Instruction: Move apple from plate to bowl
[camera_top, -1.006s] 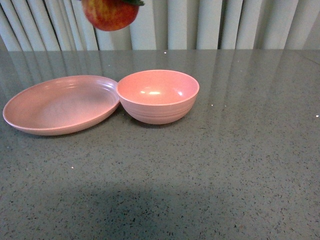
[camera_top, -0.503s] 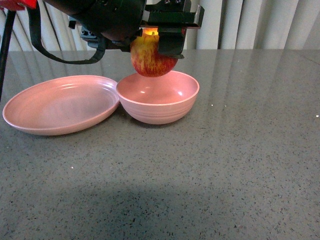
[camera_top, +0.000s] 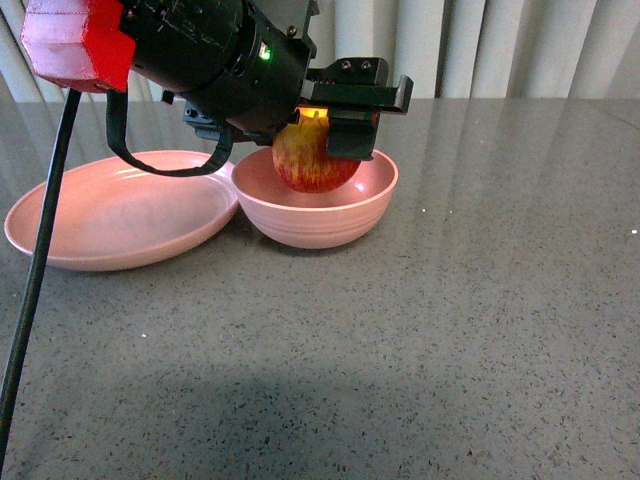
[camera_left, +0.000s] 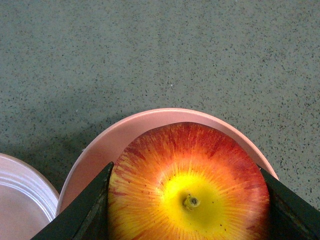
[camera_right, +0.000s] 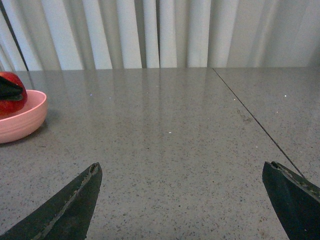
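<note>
the apple (camera_top: 312, 168) is pinched by the left gripper (camera_top: 322, 142) and held inside the bowl (camera_top: 300, 225), toward the far edge of the desk (camera_top: 450, 330). the plate (camera_top: 120, 215) is seen touching the bowl. the right gripper (camera_right: 182, 200) is spread.

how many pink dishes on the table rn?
2. The plate is on the left; the bowl is right beside it on its right, with the apple partly inside. The left arm hides some table behind them, so another could be hidden.
</note>
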